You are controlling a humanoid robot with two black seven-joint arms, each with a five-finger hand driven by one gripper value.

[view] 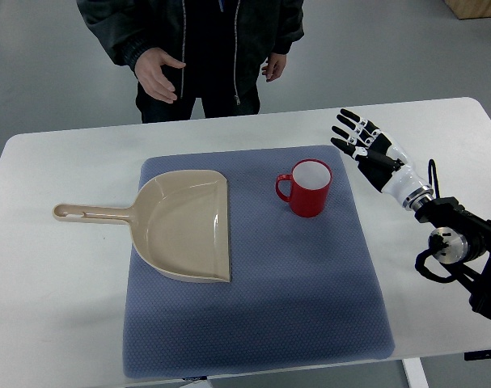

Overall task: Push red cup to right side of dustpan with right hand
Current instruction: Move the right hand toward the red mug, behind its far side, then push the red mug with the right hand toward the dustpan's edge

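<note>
Red cup point(311, 188) is what matters, though the white table point(51, 267) and blue-grey mat point(294, 299) dominate. Beige dustpan point(184, 226) lies left; the cup stands upright just to its right, already apart. The right robot hand point(362, 139), fingers spread and empty, should push low and gently.

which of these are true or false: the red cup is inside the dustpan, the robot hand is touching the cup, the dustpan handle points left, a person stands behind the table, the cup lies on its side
1. The red cup is inside the dustpan. False: it stands on the blue mat, right of the dustpan.
2. The right robot hand touches the cup. False: it is apart, fingers spread, to the cup's right.
3. The dustpan handle points left. True.
4. A person stands behind the table. True.
5. The cup lies on its side. False: it is upright.
</note>
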